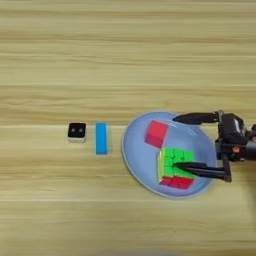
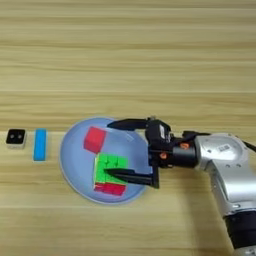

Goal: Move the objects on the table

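Green puzzle cube (image 2: pixel 110 174), apparently unlabelled; fingers (image 2: pixel 125 123) spread.

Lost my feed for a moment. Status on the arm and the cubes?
Right gripper open over the plate, lower finger lying across the puzzle cube. Red cube beside it on the plate. Blue bar and black block well clear, left.
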Tool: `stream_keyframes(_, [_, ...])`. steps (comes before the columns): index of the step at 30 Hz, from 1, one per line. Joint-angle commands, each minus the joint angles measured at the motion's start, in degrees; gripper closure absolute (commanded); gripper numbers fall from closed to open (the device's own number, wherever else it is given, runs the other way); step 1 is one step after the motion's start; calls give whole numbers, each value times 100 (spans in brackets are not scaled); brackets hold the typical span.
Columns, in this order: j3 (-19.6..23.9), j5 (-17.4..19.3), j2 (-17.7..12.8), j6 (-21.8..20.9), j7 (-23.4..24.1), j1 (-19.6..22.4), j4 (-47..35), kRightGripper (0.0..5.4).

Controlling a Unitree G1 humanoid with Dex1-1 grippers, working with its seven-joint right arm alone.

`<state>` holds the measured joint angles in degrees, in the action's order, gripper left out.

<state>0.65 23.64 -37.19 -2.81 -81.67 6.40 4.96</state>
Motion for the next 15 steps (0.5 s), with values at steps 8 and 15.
stream_keyframes(8, [383, 471, -77, 413, 257, 341, -484, 6])
stream_keyframes(15, [301, -356, 202, -633, 815, 329, -476, 6])
